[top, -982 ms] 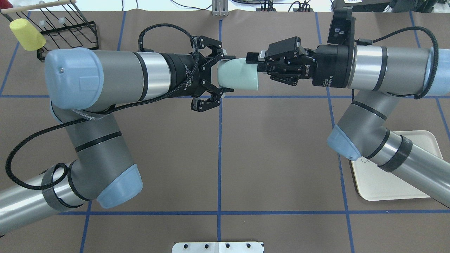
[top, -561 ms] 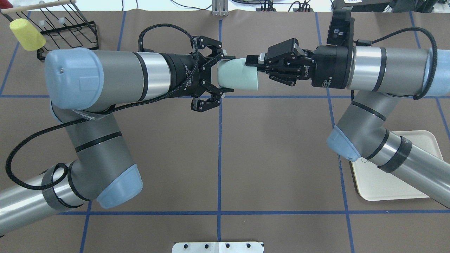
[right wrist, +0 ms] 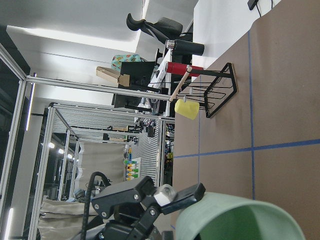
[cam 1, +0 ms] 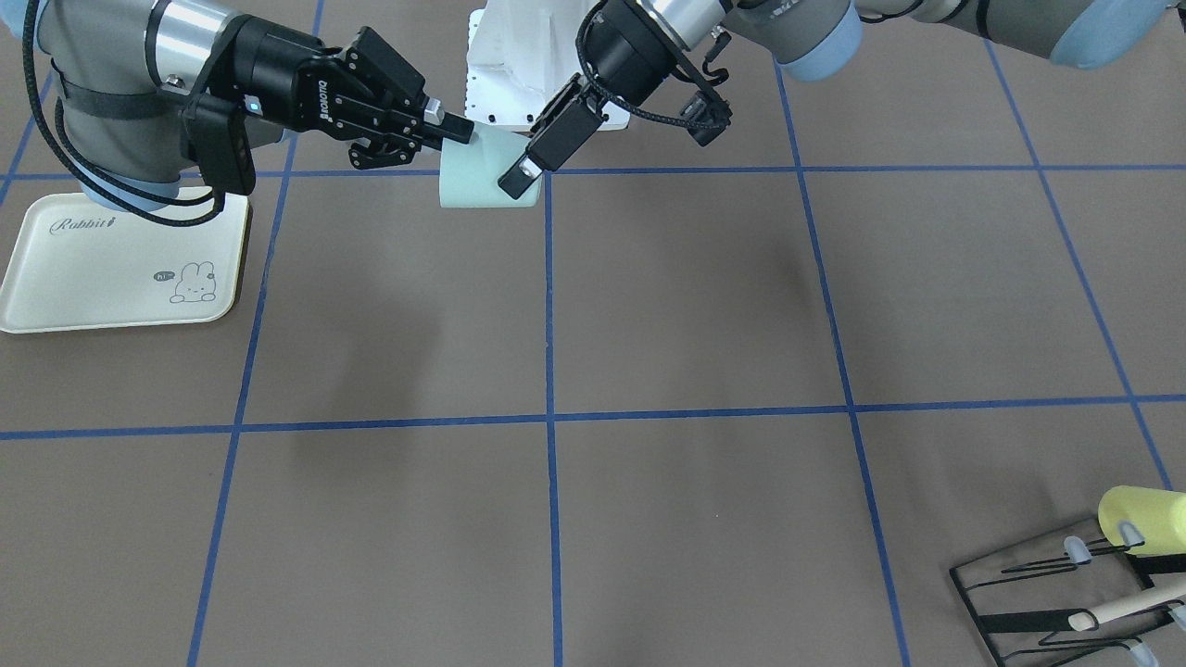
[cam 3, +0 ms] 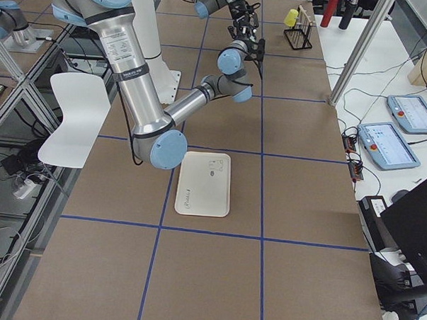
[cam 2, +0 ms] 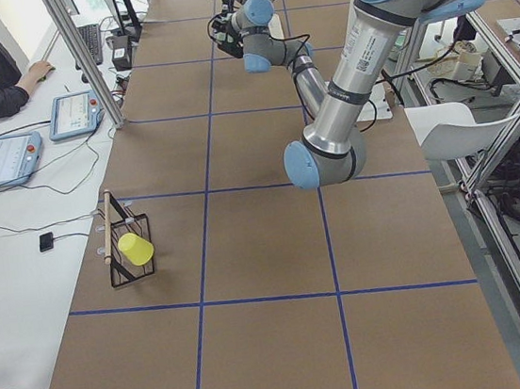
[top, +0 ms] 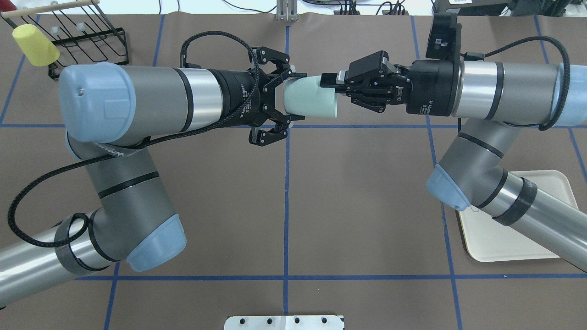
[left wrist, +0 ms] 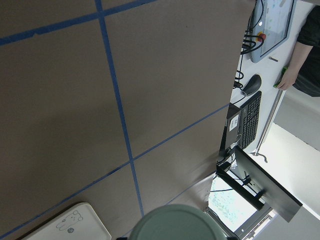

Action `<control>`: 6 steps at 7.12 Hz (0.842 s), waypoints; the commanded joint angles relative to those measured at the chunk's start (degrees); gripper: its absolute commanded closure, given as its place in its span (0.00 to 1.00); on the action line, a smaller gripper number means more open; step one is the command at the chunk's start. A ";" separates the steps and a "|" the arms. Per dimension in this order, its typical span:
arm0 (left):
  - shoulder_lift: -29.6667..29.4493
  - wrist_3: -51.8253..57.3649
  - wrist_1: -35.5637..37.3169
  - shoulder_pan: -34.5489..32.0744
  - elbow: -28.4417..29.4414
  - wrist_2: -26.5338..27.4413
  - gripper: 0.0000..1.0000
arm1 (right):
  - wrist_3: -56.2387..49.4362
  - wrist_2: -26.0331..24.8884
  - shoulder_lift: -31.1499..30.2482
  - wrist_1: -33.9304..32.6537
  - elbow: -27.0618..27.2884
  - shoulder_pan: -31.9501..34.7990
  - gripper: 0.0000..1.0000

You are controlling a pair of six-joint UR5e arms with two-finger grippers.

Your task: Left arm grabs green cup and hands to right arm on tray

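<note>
The green cup (top: 312, 98) hangs on its side in the air over the far middle of the table, base toward the left arm. My left gripper (top: 297, 96) is shut on its base, one finger (cam 1: 523, 169) lying across the cup (cam 1: 473, 181). My right gripper (top: 329, 81), with ROBOTIQ lettering, is still closing on the cup's rim (cam 1: 454, 132). The cup's base shows in the left wrist view (left wrist: 175, 222) and its rim in the right wrist view (right wrist: 235, 220). The cream tray (top: 504, 243) lies under the right arm (cam 1: 111, 269).
A pale yellow cup (top: 34, 44) sits on a black wire rack (top: 91, 41) at the far left corner (cam 1: 1140, 519). Blue tape lines grid the brown table. A white base plate (top: 284, 322) is at the near edge.
The right gripper's jaws drew in a little on the cup's rim and its wrist turned slightly. The left arm and the cup have not moved.
</note>
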 commanded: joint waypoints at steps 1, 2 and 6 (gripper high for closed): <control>0.21 0.92 0.01 0.00 -0.34 -0.01 0.01 | -0.09 -0.01 -0.06 0.00 -0.03 0.00 1.00; 0.30 0.93 0.01 0.00 -0.51 -0.01 0.00 | -0.09 0.08 -0.06 0.09 0.06 0.00 1.00; 0.47 0.93 0.10 -0.08 -0.17 -0.01 0.00 | -0.97 -0.09 -0.33 0.09 -0.03 0.09 1.00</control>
